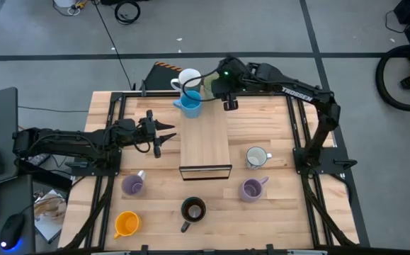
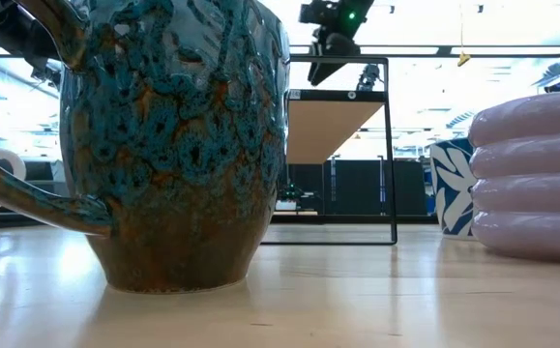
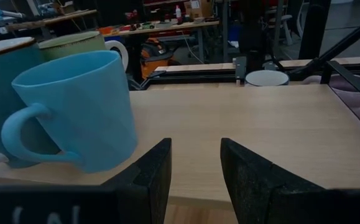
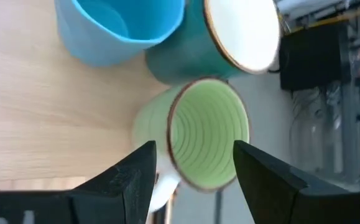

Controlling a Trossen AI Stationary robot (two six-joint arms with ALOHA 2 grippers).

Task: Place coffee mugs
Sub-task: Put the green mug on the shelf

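Three coffee mugs stand on their bases at the far end of the raised wooden board [image 1: 205,138]: a teal one with a white inside [image 1: 188,79], a light blue one [image 1: 190,105] and a green one [image 4: 198,134]. My right gripper [image 4: 195,180] hovers open above the green mug, with one finger to either side and touching nothing. My left gripper [image 1: 163,134] is open at the board's left side and points level across it, to the right of the light blue mug [image 3: 74,109] in its view. On the table stand a patterned white mug [image 1: 258,157], two lilac mugs [image 1: 252,189] [image 1: 133,185], a dark mug [image 1: 192,210] and an orange mug [image 1: 127,224].
The board rests on a black wire frame [image 2: 391,155] above the table's middle. Black rails [image 1: 298,127] run along both sides of the table. In the low view the dark mug [image 2: 173,145] fills the foreground and a lilac mug [image 2: 536,174] stands at the right.
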